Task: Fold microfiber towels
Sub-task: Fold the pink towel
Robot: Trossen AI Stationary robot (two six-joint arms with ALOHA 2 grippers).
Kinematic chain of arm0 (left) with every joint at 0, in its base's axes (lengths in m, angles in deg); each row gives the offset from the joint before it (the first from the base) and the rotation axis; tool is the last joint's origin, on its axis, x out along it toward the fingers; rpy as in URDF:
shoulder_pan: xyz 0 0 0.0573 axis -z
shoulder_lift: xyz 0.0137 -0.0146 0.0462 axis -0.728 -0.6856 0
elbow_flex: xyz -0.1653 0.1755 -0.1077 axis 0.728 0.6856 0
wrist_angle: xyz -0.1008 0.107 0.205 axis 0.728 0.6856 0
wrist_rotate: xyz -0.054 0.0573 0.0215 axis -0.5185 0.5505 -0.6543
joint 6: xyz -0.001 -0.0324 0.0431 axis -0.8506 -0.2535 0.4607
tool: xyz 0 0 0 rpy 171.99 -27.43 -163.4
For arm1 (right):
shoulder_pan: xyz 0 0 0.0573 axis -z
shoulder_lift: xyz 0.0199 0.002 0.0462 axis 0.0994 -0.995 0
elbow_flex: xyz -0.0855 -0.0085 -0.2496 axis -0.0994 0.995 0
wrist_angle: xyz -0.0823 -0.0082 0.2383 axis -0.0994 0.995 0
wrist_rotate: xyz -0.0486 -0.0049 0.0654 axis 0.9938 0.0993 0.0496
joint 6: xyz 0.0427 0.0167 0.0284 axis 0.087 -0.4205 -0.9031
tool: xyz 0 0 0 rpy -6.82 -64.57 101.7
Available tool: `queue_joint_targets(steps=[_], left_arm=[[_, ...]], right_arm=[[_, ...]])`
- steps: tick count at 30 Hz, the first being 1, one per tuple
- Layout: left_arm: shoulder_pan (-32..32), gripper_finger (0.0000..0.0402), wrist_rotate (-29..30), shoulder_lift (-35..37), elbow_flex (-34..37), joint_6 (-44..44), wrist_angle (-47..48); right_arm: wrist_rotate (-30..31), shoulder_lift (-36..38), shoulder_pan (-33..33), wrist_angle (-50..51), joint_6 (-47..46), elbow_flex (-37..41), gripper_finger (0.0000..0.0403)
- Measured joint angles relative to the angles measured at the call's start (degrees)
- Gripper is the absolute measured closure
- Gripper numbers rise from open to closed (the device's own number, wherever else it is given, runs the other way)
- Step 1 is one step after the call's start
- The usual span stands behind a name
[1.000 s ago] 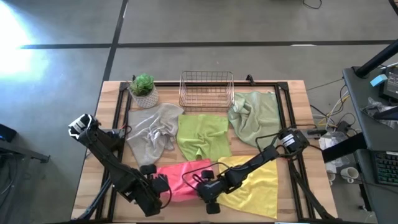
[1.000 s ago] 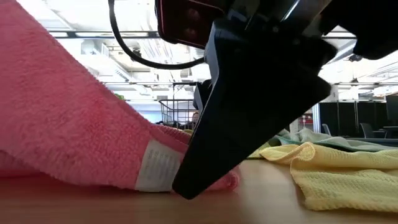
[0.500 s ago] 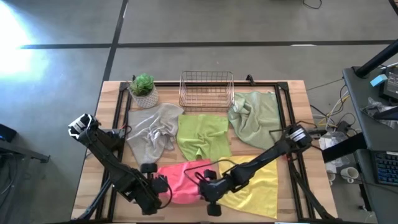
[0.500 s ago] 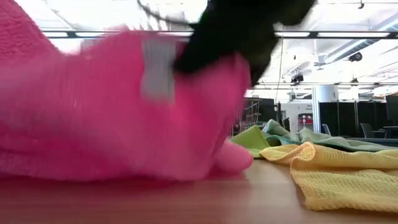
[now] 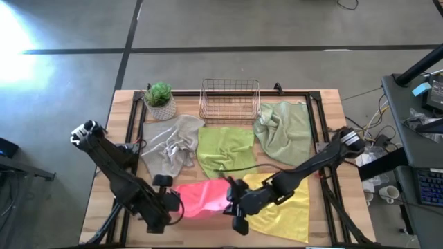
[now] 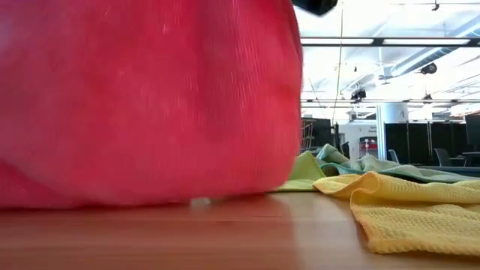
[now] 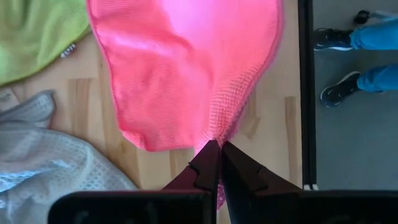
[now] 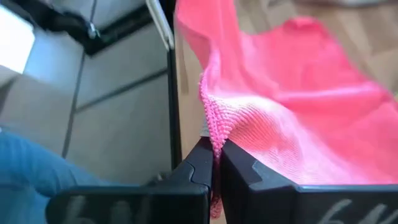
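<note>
The high view looks straight down on the whole wooden table (image 5: 325, 104). The low view sits at tabletop level, pressed against the hot pink microfiber towel (image 6: 142, 97). Both wrist views look closely at that towel.

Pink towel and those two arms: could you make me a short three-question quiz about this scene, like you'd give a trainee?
1. True or false: both grippers are shut on the hot pink towel.
2. Which towel lies partly under the right arm? A) grey B) yellow C) lime green
3. What stands next to the copper wire basket, at the table's far left corner?

Key
1. True: the left gripper and the right gripper each pinch a pink edge.
2. B, the yellow towel.
3. A small potted plant.
</note>
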Motion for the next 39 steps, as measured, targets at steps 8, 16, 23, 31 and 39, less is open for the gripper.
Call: queue_joint_targets(steps=[8,16,23,31,39], left_arm=[[-0.8,0.0402,2.5,4.6,0.0,2.0,6.3],[-1.9,0.0402,11.1,9.2,-0.5,2.6,7.1],[-3.9,0.0402,13.6,12.1,-0.5,6.2,7.7],[-6.1,0.0402,14.2,14.6,-1.3,6.9,12.7],[-6.3,0.0402,14.4,15.9,-4.6,7.1,16.0]], right_arm=[[4.6,5.1,0.5,2.4,0.0,0.0,0.0394],[4.9,7.1,2.6,6.4,1.9,0.0,0.0394],[5.0,7.6,6.2,6.5,7.6,0.0,0.0394],[5.1,8.3,9.0,13.1,13.0,-4.9,0.0394],[8.3,8.2,8.9,18.3,18.7,-12.6,0.0394]])
